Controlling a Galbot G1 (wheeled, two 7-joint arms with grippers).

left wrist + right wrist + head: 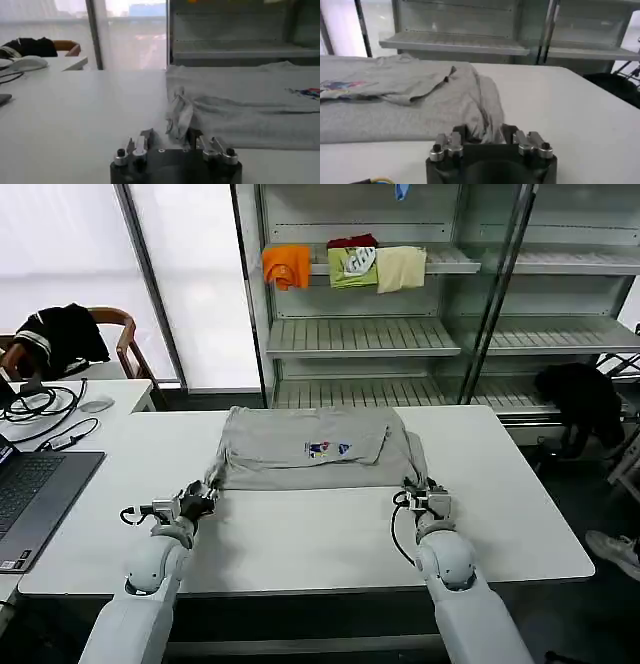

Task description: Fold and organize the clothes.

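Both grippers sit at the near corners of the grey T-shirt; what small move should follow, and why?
Probably tug both corners slightly to adjust the near edge, then let go. The left gripper and right gripper each pinch bunched fabric at the near edge of the T-shirt, which lies flat on the table.

No lettering could be made out — the T-shirt point(315, 449) carried a small multicoloured chest print point(328, 449), unreadable.

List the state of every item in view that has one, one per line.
Grey T-shirt: partly folded on the white table, print up, near corners pinched.
Left end effector: shut on the shirt's near left corner.
Right end effector: shut on the near right corner.
Laptop: open.
Shelf garments: folded, draped over the shelf edge.
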